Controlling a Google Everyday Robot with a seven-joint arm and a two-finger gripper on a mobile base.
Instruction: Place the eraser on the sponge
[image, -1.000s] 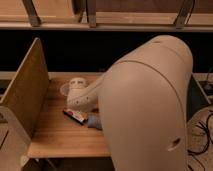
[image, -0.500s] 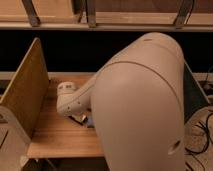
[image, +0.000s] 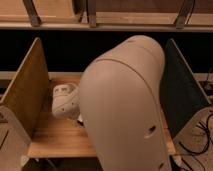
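My arm's big white shell (image: 125, 105) fills the middle of the camera view. Its white wrist end (image: 65, 100) reaches down to the left part of the wooden table (image: 55, 140). The gripper (image: 78, 119) sits low under that wrist, some way above the tabletop, mostly covered by the arm. Only a small dark bit shows there. The eraser is hidden. The sponge is hidden too, behind the arm.
A tall wooden side panel (image: 25, 95) walls the table's left side. A dark panel (image: 182, 95) stands on the right. Behind runs a dark gap under a shelf rail (image: 105, 22). Cables (image: 202, 137) hang at the lower right.
The arm has swung to the left, uncovering more of the table's right edge. The dark eraser and the blue sponge under the wrist, visible earlier, are now covered.
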